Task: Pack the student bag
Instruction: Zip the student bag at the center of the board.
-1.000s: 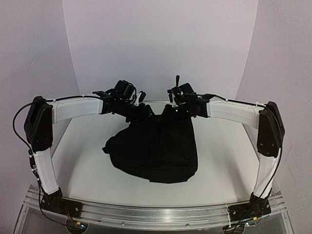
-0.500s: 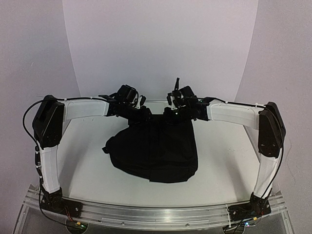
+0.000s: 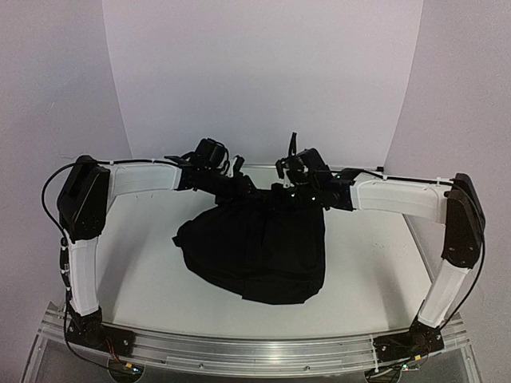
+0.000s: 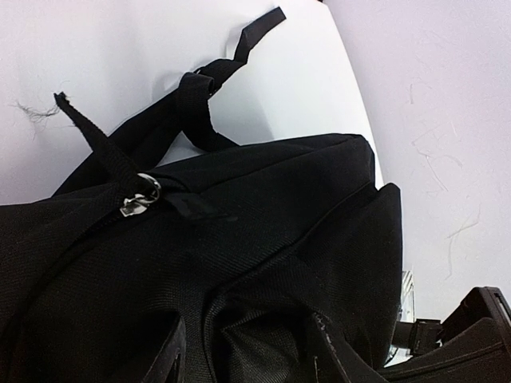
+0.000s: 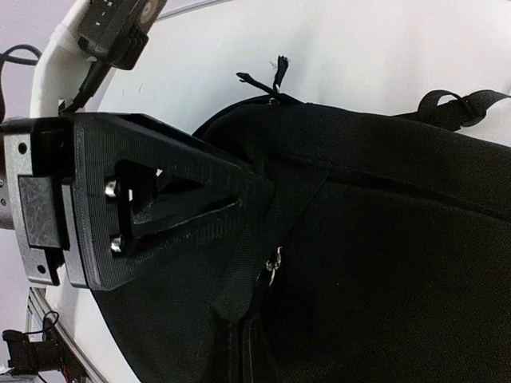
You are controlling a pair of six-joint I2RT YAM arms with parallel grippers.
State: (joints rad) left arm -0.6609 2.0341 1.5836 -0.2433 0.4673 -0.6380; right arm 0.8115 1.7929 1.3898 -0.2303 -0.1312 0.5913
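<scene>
1. Reaching in from either side, my two arms meet at the far rim of the bag (image 3: 251, 251), seen from the top camera over the white worktop (image 3: 136, 271).
2. The bag lies mid-worktop, well in from the left and right edges, with its rounded bottom towards the near edge and its top drawn up towards the far edge.
3. The left gripper (image 3: 239, 188) sits at the far left part of that rim and the right gripper (image 3: 282, 190) at the far right part, the two near each other.
4. On my left wrist feed, the two fingers (image 4: 169, 355) stand part-way apart with a thick fold of black fabric bunched between them and touching both, so this gripper is clamped on the bag.
5. Beyond that fold a metal zip pull (image 4: 137, 198) lies on the seam, and the straps (image 4: 204, 88) trail off the bag onto the white surface.
6. On my right wrist feed, one broad finger (image 5: 160, 203) lies flat against the bag, its tip on a band of webbing (image 5: 243, 271).
7. The other finger is hidden, so I cannot tell whether the right gripper is closed or has hold of anything.
8. A small metal ring (image 5: 274, 263) hangs just beside the webbing, and a strap loop (image 5: 451, 108) shows at the bag's edge.
</scene>
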